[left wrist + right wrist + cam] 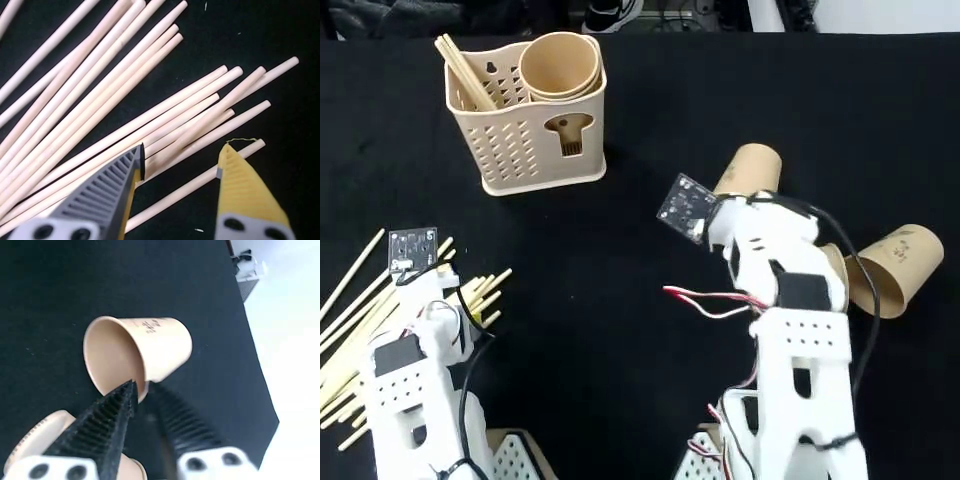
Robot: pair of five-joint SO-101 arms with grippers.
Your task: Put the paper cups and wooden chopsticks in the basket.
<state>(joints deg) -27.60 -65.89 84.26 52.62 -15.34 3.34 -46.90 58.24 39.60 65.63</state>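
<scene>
Basket (525,150) holds nested paper cups (560,65), leaning chopsticks (465,72).

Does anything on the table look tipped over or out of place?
Yes: a paper cup lies on its side by the right arm, a second cup too, and chopsticks lie scattered by the left arm.

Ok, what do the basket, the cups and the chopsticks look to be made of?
Basket: looks like moulded plastic, beige, matt, with rows of slots in its walls. Cups: thin paper by the look, tan and matt. Chopsticks: pale bare wood, smooth, round; no varnish shine visible.
</scene>
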